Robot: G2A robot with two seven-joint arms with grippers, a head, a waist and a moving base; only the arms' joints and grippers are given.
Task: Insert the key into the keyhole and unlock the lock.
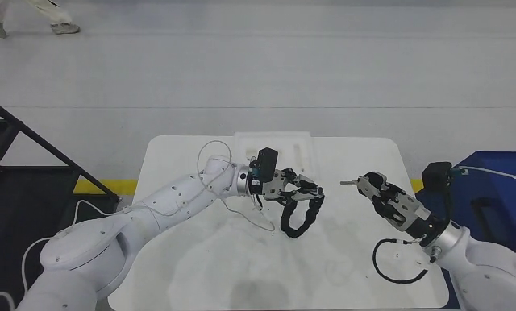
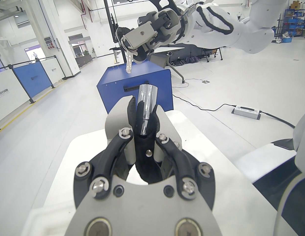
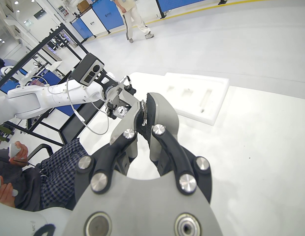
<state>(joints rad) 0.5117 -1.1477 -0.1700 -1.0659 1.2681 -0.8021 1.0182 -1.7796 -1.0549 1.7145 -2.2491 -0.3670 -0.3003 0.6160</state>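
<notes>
Clamped lock (image 2: 145, 104) mid-frame in left gripper (image 2: 142, 114): chrome, probably rigid, weighty, slippery. Pinched key (image 2: 129, 62), likely thin and light, by its head, just above, in right gripper (image 2: 134, 47).

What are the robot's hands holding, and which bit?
Left gripper clamps the lock by its shiny cylinder's lower end. Right gripper pinches the key by its head, blade sticking out.

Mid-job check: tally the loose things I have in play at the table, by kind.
lock: 1, held in left gripper
key: 1, held in right gripper
foam tray: 1
Total: 3
</notes>
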